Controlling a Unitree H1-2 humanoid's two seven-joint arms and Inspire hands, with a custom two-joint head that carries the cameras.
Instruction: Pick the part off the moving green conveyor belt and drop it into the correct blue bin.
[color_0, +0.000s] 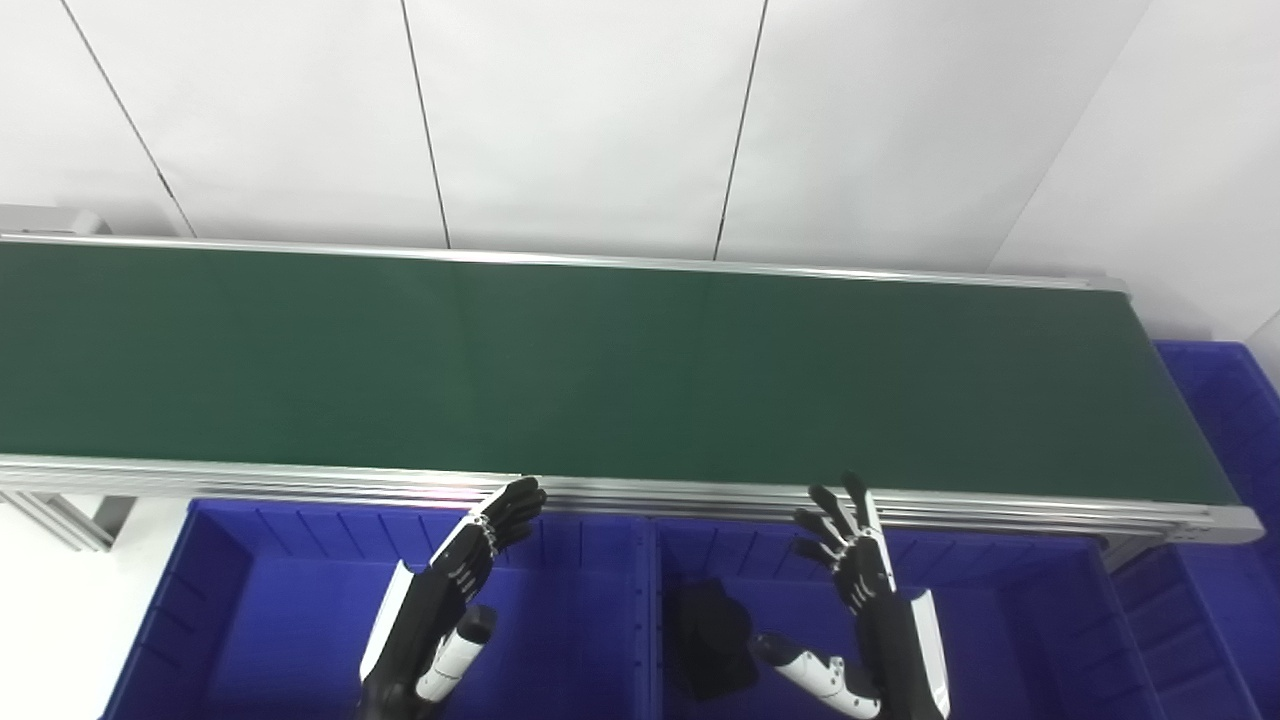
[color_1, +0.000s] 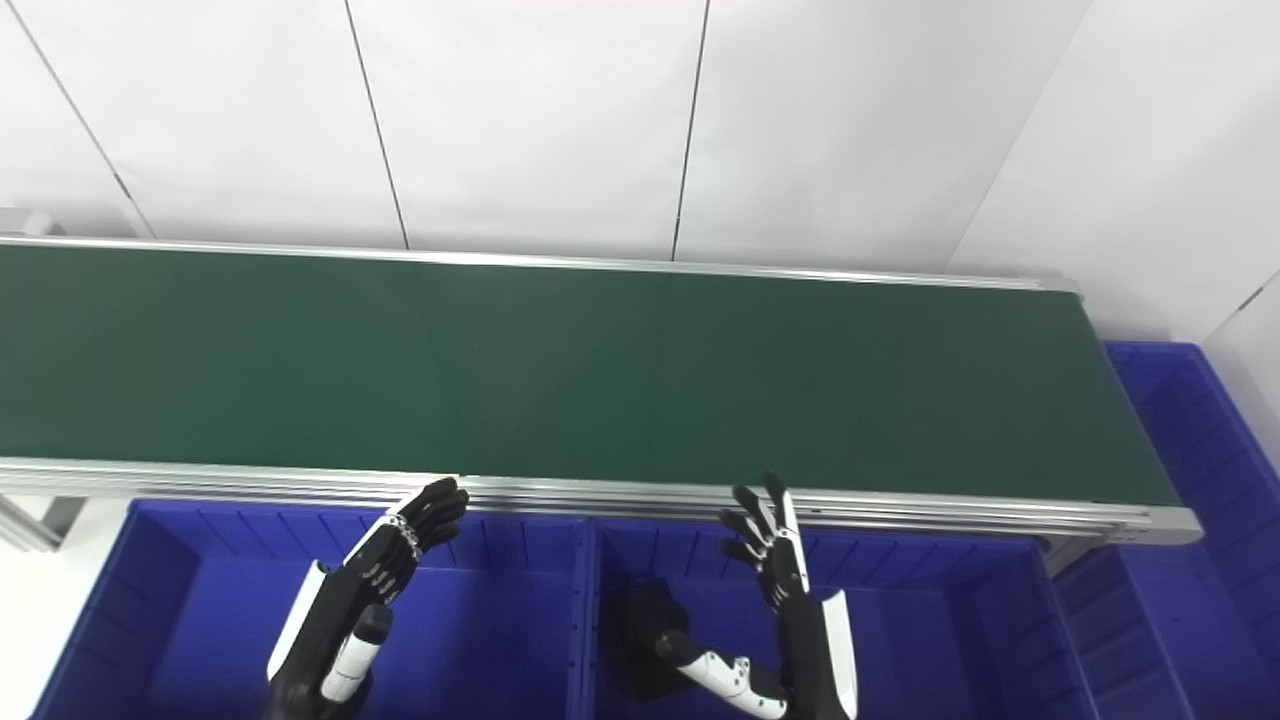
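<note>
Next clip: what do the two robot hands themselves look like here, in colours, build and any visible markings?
Both match: the left robot hand and right robot hand have slim black segmented fingers with small silvery metal fittings along them, black palms, a white panel along the outer edge, and a white thumb with black sections. No cables, sleeves or readable markings show.

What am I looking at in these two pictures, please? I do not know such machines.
Both pictures come from two cameras side by side on a humanoid robot's head, looking down. The long green conveyor belt has nothing visible on it. In front stand blue bins: the left bin and the right bin, where a dark part lies. A third bin sits at the belt's far right end. The left hand and right hand hover over the bins, fingers apart, holding nothing.
</note>
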